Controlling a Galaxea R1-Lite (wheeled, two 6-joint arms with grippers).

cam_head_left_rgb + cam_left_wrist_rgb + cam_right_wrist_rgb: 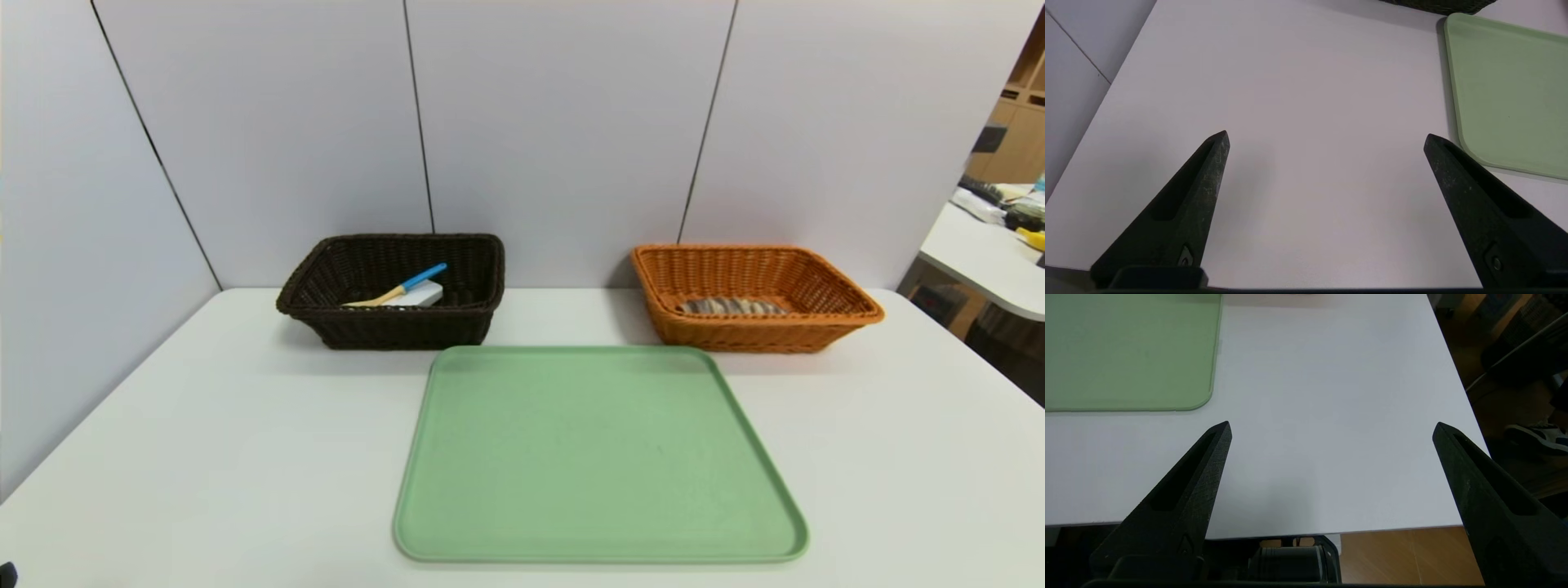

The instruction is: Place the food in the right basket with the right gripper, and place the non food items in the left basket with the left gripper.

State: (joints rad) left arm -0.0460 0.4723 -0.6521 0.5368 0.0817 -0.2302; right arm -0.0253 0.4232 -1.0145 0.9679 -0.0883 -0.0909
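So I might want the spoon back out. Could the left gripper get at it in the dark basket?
Probably yes. The spoon lies on top of the white case in the open-topped dark basket, blue handle raised. The left gripper is open, empty, over bare table; nothing blocks the way.

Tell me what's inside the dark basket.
The dark basket holds a spoon lying on a white case. The near wall hides the basket floor and the case's lower part.

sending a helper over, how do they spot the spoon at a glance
On the white table, behind the green tray, stand two baskets; look in the dark brown basket. The spoon leans on a white case, the only thing with a blue handle.
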